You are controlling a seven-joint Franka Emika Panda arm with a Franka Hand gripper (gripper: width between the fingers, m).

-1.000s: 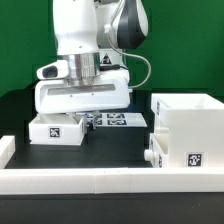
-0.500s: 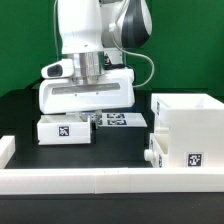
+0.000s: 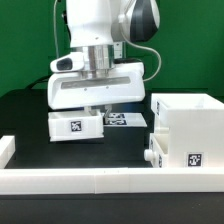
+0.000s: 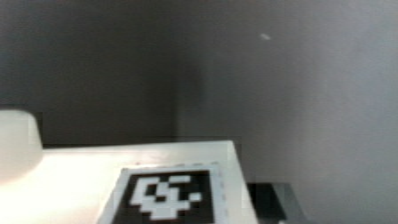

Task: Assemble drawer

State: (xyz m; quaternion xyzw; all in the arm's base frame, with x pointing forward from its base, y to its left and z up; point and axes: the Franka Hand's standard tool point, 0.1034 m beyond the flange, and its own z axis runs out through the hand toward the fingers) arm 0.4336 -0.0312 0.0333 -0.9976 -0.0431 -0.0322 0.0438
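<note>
My gripper (image 3: 92, 110) is shut on a small white drawer part (image 3: 75, 126) with a black-and-white tag on its front, and holds it at the table's middle. A larger white open-topped box (image 3: 186, 128) with a tag and a side knob stands at the exterior view's right, apart from the held part. In the wrist view the held part (image 4: 169, 185) fills the lower area with its tag facing the camera. One dark finger (image 4: 270, 200) shows beside it. A white rounded edge (image 4: 15, 140) shows at the side.
The marker board (image 3: 124, 119) lies flat behind the held part. A long white rail (image 3: 90, 178) runs along the front edge, with another running back (image 3: 5, 148) at the exterior view's left. The table surface is black.
The arm has moved toward the exterior view's right, carrying the small white part with it, closer to the large box.
</note>
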